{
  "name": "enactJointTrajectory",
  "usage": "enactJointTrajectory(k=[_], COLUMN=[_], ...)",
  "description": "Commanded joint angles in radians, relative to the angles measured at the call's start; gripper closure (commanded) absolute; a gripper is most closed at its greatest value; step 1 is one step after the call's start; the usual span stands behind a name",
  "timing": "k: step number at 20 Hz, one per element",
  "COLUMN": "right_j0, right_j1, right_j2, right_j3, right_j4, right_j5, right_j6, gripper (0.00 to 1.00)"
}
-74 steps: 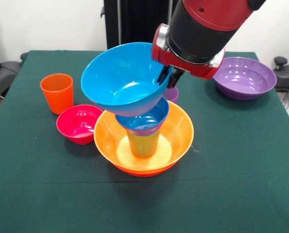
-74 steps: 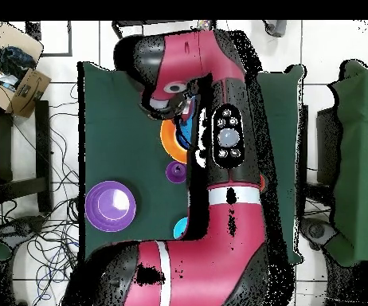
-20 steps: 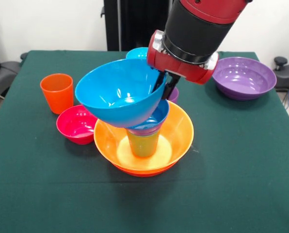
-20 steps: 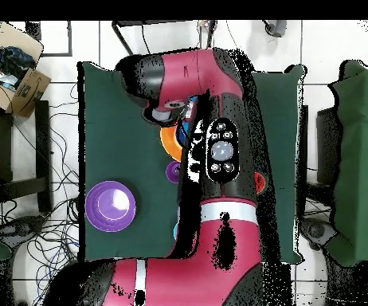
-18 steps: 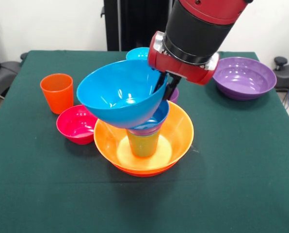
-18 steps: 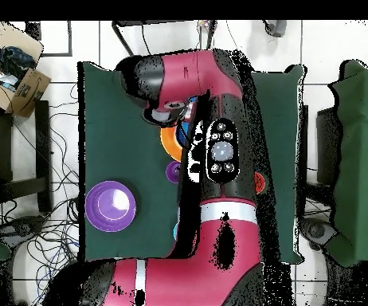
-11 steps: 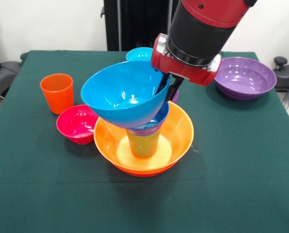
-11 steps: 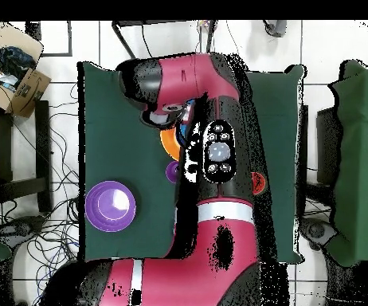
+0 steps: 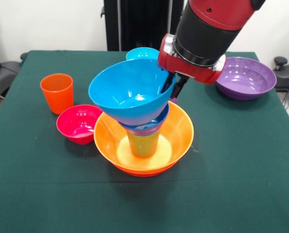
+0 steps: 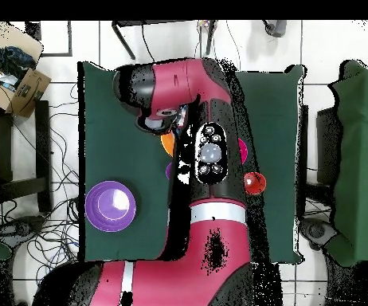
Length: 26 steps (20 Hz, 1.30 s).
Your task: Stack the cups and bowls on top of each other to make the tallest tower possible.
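The tower (image 9: 143, 141) stands mid-tabletop: a yellow-orange bowl (image 9: 178, 133) nested on an orange-red one, a lime cup (image 9: 143, 144) upright inside it, then a purple sliver and a dark blue bowl (image 9: 159, 118) on top. The sky-blue bowl (image 9: 127, 90) sits tilted over that stack, its mouth tipped toward the camera, with the pincer (image 9: 172, 85) clamped narrowly on its right rim. Whether its base already rests in the dark blue bowl or just clears it, I cannot tell.

Risks, as I judge them: released at this tilt, the wide bowl could slide off the narrow column or lever the cup over; a sideways drag while gripping could push the whole column across the yellow-orange bowl.

Around it: a magenta bowl (image 9: 79, 124) just beside the base, an orange cup (image 9: 56, 92) beyond that, a cyan bowl (image 9: 142, 53) behind, and a purple bowl (image 9: 244, 77) well apart on the tabletop (image 9: 232, 170).

Hidden: the purple cup is mostly blocked. Overhead, the arm (image 10: 203, 159) covers nearly the entire tower.
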Motion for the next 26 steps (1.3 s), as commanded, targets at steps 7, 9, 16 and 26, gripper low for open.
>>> enactJointTrajectory(k=[7,9,16,26], right_j0=[0.015,0.014,0.011,0.005], right_j1=[0.036,0.036,0.046,0.054], right_j2=[0.013,0.011,0.006,0.02], right_j3=[0.142,0.153,0.169,0.176], right_j4=[0.015,0.014,0.016,0.045], right_j5=[-0.096,-0.113,-0.167,-0.191], right_j6=[0.072,0.072,0.08,0.077], gripper=[1.0,1.0,1.0,1.0])
